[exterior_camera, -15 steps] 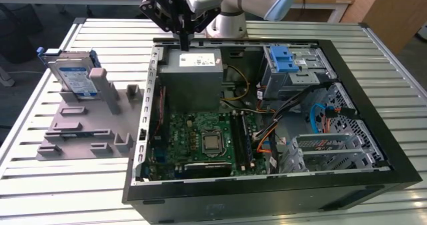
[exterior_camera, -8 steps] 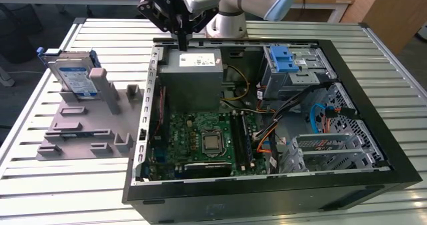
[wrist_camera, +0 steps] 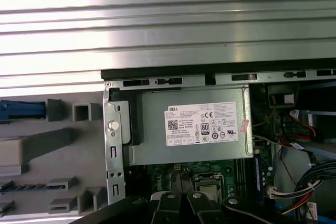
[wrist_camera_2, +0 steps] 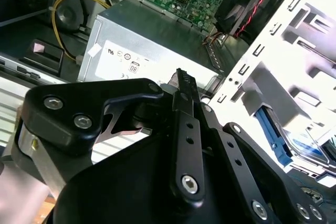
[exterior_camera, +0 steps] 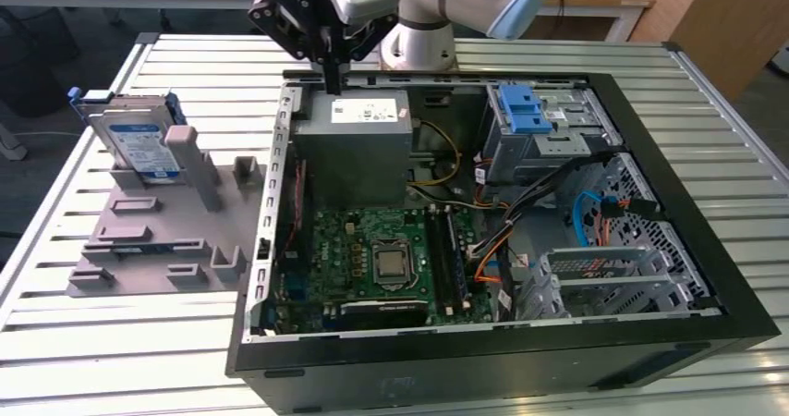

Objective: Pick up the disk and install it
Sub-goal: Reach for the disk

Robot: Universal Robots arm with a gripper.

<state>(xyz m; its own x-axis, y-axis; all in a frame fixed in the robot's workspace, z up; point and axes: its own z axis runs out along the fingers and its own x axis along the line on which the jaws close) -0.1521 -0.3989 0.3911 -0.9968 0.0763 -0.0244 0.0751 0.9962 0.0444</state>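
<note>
Pincer (exterior_camera: 333, 85), black and two-fingered, is hanging from a white robot arm (exterior_camera: 475, 0) with its tips pressed together and gripping nothing. In the exterior view it is pointing straight down over the far end of a large grey power supply box (exterior_camera: 351, 148) that is lying inside an open computer case (exterior_camera: 493, 372). Whether the tips are touching the box cannot be told. The disk (exterior_camera: 136, 143), silver with a blue-and-white label and a blue frame, is standing on edge at the far end of a grey plastic holder (exterior_camera: 148, 245). That holder is resting on the slatted metal desk (exterior_camera: 111, 360), on the exterior view's left of the case and well apart from the pincer. Inside the case, a green motherboard (exterior_camera: 370, 250) is sitting just near of the power supply box. A blue-latched drive cage (exterior_camera: 533, 111) is occupying the far corner on the exterior view's right. In the first wrist view, the box's white sticker (wrist_camera: 205, 123) is facing up.
</note>
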